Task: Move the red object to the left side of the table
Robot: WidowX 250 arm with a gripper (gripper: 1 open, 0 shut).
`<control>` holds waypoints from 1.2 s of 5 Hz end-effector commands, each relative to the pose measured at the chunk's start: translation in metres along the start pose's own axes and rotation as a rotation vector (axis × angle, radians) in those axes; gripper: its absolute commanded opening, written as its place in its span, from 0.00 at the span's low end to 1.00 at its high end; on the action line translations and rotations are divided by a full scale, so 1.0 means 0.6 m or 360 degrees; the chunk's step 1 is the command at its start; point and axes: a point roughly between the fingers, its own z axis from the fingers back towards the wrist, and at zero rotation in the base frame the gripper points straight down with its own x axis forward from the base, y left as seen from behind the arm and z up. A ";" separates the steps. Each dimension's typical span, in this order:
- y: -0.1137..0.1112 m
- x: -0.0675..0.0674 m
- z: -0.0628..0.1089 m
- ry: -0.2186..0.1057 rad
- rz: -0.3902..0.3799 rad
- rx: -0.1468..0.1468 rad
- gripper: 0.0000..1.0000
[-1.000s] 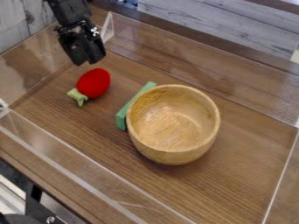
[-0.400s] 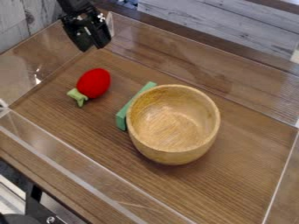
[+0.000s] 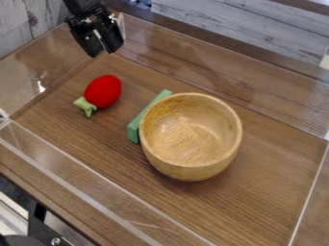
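Observation:
The red object (image 3: pixel 102 90), a small round toy fruit with a green leafy stub at its lower left, lies on the dark wood-grain table (image 3: pixel 257 183) left of centre. My black gripper (image 3: pixel 99 39) hangs above and behind it, near the top left of the view, clear of the fruit. Its fingers stand open with nothing between them.
A wooden bowl (image 3: pixel 190 135) stands in the middle, right of the fruit. A flat green block (image 3: pixel 144 117) lies partly under the bowl's left rim. Low clear acrylic walls (image 3: pixel 77 197) border the table on all sides.
The gripper has pulled up and back, away from the red object it hovered just above. The fruit, bowl and block have not moved.

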 end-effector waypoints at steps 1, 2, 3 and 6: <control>-0.036 0.012 0.050 -0.0073 -0.0113 0.0065 1.00; -0.055 0.018 0.055 -0.0047 -0.0171 0.0053 1.00; -0.061 0.009 0.048 -0.0044 -0.0184 0.0041 1.00; -0.057 0.006 0.038 -0.0042 -0.0133 0.0009 1.00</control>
